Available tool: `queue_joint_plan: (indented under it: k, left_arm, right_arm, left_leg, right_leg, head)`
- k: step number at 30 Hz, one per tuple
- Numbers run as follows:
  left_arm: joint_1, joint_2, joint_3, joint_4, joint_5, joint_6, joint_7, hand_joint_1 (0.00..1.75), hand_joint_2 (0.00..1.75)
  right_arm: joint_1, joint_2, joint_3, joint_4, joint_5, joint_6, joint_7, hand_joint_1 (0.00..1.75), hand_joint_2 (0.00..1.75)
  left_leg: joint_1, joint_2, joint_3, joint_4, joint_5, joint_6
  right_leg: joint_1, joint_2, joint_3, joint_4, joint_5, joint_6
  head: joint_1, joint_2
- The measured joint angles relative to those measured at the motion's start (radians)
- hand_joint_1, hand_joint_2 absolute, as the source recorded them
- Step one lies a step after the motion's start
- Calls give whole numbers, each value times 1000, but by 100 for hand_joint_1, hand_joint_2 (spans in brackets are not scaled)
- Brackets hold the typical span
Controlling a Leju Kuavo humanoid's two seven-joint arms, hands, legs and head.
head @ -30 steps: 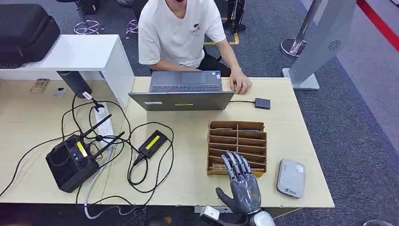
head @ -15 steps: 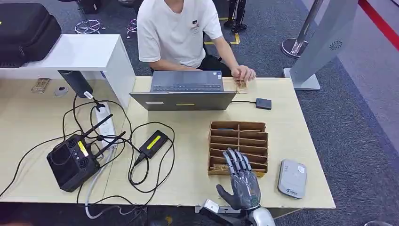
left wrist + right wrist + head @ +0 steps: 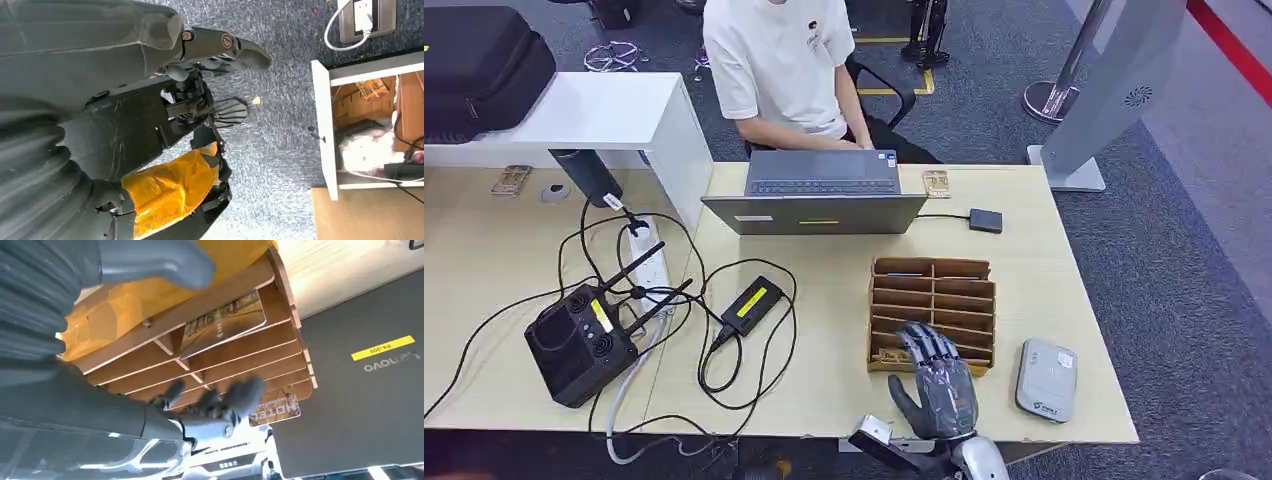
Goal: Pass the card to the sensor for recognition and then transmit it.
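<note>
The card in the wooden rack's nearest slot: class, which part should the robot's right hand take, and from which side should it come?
Take the card by its exposed upper edge, probably pinched across its flat faces. It leans in the rack, whose dividers cover its lower part, so only the open top gives access. The right hand should come from above, on the robot's side.

A grey laptop (image 3: pixel 814 198) sits open on the wooden table (image 3: pixel 844 400). A person in a white shirt (image 3: pixel 776 60) sits behind it. A small dark box (image 3: pixel 985 220) lies just beside the laptop, joined to it by a thin wire. To the left is a black box with antennas (image 3: pixel 579 340), a white power strip (image 3: pixel 646 262) and lots of black cables (image 3: pixel 724 375). A black bag (image 3: pixel 479 55) rests on a white shelf (image 3: pixel 594 110).
</note>
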Motion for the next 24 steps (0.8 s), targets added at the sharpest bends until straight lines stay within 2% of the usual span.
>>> queue_joint_plan:
  k: [18, 24]
  left_arm:
    - [0, 0, 0, 0, -1, 2, -2, 0, 175]
    - [0, -5, 0, 0, -31, 65, -11, 0, 175]
  right_arm:
    - [-16, 0, 0, 20, -41, -1, -25, 175, 175]
    - [-16, 0, 0, 23, -40, -1, -15, 175, 175]
  left_leg:
    - [0, 0, 0, 0, 0, 0]
    - [0, 0, 0, 0, 0, 0]
  right_leg:
    - [0, 0, 0, 0, 0, 0]
    - [0, 0, 0, 0, 0, 0]
  head:
    - [0, 0]
    - [0, 0]
